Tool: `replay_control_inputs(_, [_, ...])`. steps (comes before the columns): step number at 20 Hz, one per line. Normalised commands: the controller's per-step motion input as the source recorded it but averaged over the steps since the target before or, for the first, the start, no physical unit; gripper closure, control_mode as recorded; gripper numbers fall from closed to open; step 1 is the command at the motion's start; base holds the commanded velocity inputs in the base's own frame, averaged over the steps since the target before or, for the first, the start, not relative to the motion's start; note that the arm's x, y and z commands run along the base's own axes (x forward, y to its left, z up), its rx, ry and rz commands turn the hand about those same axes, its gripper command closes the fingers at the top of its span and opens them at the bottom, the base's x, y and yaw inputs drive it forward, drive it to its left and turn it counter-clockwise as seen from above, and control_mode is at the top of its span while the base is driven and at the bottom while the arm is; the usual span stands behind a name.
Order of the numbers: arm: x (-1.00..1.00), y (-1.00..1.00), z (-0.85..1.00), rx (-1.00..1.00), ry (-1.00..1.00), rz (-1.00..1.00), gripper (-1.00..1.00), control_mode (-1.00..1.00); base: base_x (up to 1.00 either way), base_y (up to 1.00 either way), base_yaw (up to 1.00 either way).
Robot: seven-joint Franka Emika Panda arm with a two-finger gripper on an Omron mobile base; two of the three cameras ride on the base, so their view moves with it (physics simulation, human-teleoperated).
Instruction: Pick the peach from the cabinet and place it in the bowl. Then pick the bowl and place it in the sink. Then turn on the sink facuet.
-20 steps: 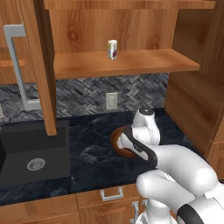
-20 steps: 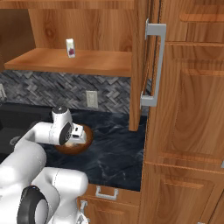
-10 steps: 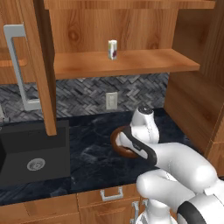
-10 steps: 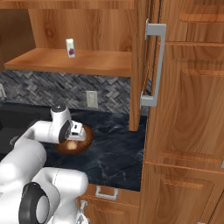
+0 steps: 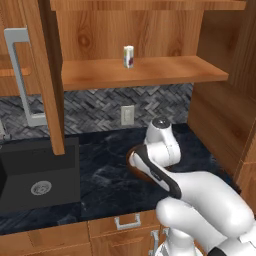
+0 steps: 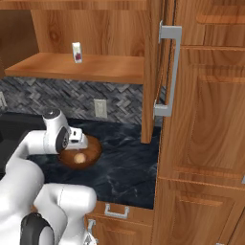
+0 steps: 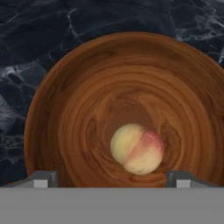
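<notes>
Now one peach (image 7: 137, 148) lies in one bowl (image 7: 78, 109).

Small white cylinder (image 5: 128, 56) with dark red label stands upright on a wooden shelf. White wall outlet (image 5: 127, 115) sits at its 6 o'clock, set in grey herringbone backsplash (image 5: 95, 107). Dark marbled tabletop (image 5: 100, 172) below; drawer (image 5: 122, 230) with a short silver handle under its front edge.

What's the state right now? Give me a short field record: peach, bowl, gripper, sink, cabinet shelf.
peach: lying in the bowl, free of the fingers
bowl: on the dark marble counter, right of the sink
gripper: open, just above the bowl, one fingertip either side of the peach
sink: black, bowl not yet in it
cabinet shelf: holds a small white cylinder
</notes>
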Motion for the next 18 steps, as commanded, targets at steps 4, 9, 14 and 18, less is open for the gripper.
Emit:
replay_control_inputs(4, [-0.69,0.36,0.04,-0.15,-0.02,0.26,-1.0,-1.0,0.0,0.0,0.0])
replay_control_inputs(9, [-0.37,0.23,0.0,-0.13,0.0,0.25,-1.0,-1.0,0.0,0.0,0.0])
replay_control_inputs(14, [0.16,0.06,0.0,-0.07,0.0,0.13,-1.0,-1.0,0.0,0.0,0.0])
replay_control_inputs(18, [0.38,0.0,-0.02,-0.03,0.04,0.09,-1.0,-1.0,0.0,0.0,0.0])
